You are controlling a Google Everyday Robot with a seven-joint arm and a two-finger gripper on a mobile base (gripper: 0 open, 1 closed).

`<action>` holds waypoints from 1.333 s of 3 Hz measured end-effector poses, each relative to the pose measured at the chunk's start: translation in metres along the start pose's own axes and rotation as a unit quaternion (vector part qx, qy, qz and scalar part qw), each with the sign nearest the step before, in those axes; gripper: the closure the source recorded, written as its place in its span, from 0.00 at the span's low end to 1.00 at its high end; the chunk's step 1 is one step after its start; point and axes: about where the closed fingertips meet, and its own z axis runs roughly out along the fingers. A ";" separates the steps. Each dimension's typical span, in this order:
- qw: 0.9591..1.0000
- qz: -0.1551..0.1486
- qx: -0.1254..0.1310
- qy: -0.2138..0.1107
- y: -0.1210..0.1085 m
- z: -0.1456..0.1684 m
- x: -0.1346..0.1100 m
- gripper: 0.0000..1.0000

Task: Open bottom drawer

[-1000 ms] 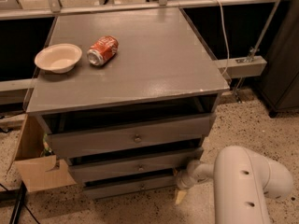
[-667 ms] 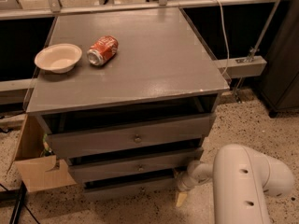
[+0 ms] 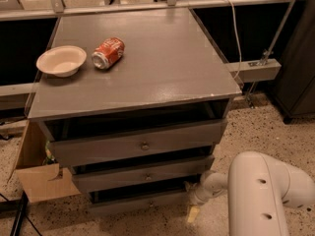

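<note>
The grey cabinet (image 3: 147, 82) has three drawers, each pulled out a little with a dark gap above its front. The bottom drawer (image 3: 138, 202) is the lowest and slimmest; its knob shows. The middle drawer (image 3: 147, 175) and the tall top drawer (image 3: 142, 144) each show a small round knob. My gripper (image 3: 195, 202) is low at the bottom drawer's right end, close to its front corner, at the end of my white arm (image 3: 261, 195) that comes in from the lower right.
A white bowl (image 3: 61, 60) and a red soda can (image 3: 108, 53) lying on its side rest on the cabinet top. A cardboard box (image 3: 39, 176) stands at the cabinet's left. Metal rails and a cable run behind. The floor is speckled.
</note>
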 end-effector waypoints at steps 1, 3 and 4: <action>1.000 0.016 -0.018 0.000 0.013 -0.007 0.005 0.00; 0.998 0.024 -0.060 0.014 0.035 -0.019 0.007 0.00; 0.995 0.032 -0.090 0.030 0.047 -0.024 0.008 0.00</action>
